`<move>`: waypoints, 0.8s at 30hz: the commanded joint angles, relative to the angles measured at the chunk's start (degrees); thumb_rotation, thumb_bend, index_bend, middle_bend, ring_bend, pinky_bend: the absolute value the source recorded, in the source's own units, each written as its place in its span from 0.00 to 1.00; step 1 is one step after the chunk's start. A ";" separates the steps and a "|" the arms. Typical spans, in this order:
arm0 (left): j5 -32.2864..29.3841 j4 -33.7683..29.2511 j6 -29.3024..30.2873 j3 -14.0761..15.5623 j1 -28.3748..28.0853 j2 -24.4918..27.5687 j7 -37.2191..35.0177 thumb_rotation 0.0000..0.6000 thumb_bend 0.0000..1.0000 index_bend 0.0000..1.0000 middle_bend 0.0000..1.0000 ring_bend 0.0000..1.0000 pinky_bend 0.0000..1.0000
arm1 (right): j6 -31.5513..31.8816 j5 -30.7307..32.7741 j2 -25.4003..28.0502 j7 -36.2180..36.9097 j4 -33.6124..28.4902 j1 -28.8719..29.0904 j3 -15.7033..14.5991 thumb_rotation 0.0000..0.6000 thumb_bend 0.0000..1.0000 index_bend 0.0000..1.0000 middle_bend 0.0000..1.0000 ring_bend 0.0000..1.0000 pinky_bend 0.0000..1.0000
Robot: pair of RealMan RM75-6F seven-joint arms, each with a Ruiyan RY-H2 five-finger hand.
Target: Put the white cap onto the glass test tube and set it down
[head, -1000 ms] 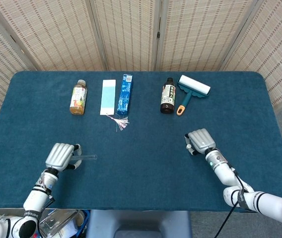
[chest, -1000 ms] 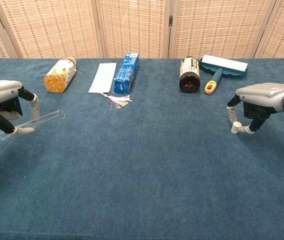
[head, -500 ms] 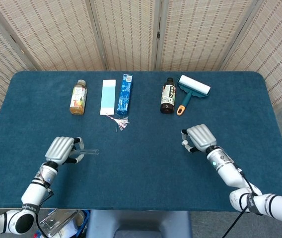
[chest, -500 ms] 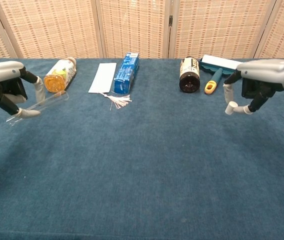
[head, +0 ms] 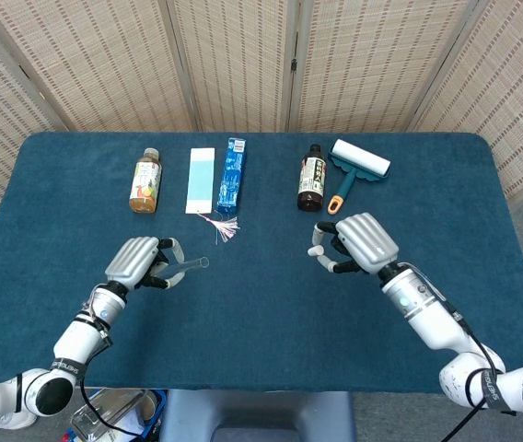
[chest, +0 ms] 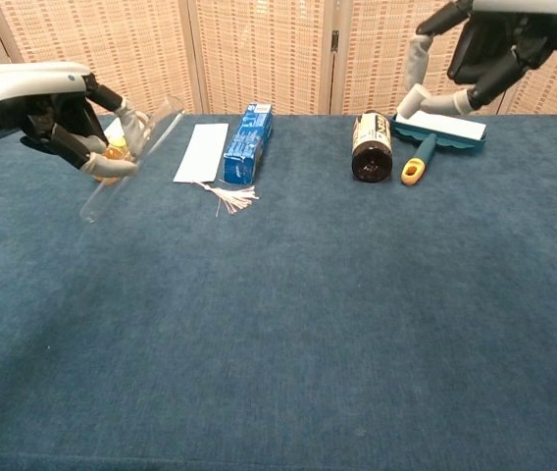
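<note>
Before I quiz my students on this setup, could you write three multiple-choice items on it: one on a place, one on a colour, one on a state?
1. Where does the lint roller lie?
A. Beside the dark bottle
B. Beside the juice bottle
C. At the table's front edge

2. What colour is the tablecloth?
A. Red
B. Dark blue
C. White

3. What is the state of the glass test tube?
A. Lying on the table
B. Standing in a rack
C. Held tilted above the table by the left robot hand

Answers:
1. A, roller and dark bottle lie side by side at the back right.
2. B, blue cloth covers the whole table.
3. C, the fingers grip it and the chest view shows it aloft, while the right robot hand holds the white cap.
</note>
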 commanded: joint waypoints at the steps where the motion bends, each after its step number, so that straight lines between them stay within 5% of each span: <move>1: -1.10 -0.51 -0.18 -0.42 -1.16 -0.72 0.32 1.00 0.38 0.67 1.00 1.00 1.00 | -0.09 -0.85 0.81 2.72 -2.21 0.73 1.37 1.00 0.59 0.65 1.00 1.00 1.00; 24: -10.01 -4.64 0.48 -0.98 -7.72 -3.15 3.07 1.00 0.38 0.67 1.00 1.00 1.00 | 0.40 -2.05 -3.07 5.09 -5.50 4.83 2.86 1.00 0.60 0.67 1.00 1.00 1.00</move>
